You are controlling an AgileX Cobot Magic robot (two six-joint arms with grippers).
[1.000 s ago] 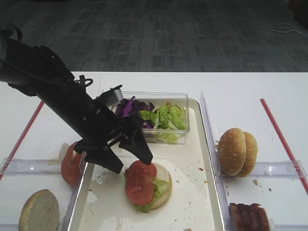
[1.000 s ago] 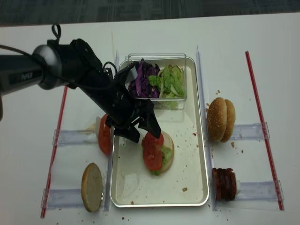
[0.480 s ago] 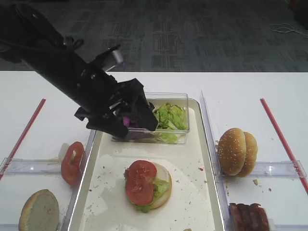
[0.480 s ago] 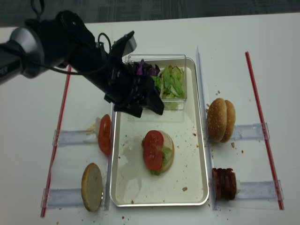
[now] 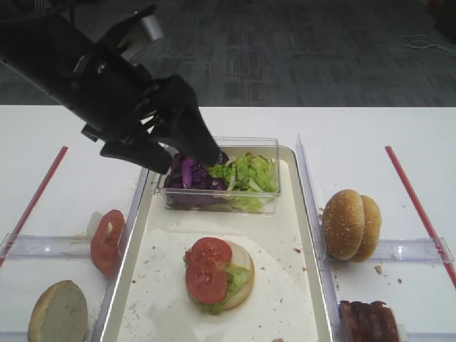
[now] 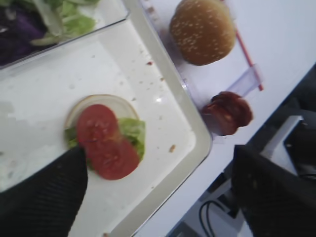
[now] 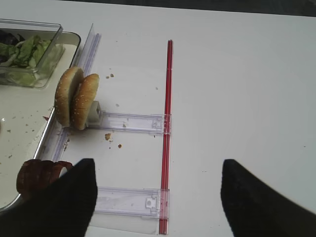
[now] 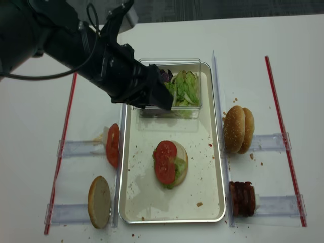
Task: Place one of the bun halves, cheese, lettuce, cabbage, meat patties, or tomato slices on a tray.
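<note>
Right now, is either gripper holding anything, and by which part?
No. The left gripper is open and empty above the tray; the right gripper is open over bare table.

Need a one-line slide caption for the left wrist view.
Open left gripper above tray; tomato slices on lettuce and bun.

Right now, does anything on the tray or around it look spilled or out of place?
Crumbs are scattered over the tray and on the table beside the buns. The tomato slices sit off-centre on the bottom bun, with lettuce sticking out. Nothing looks damaged.
</note>
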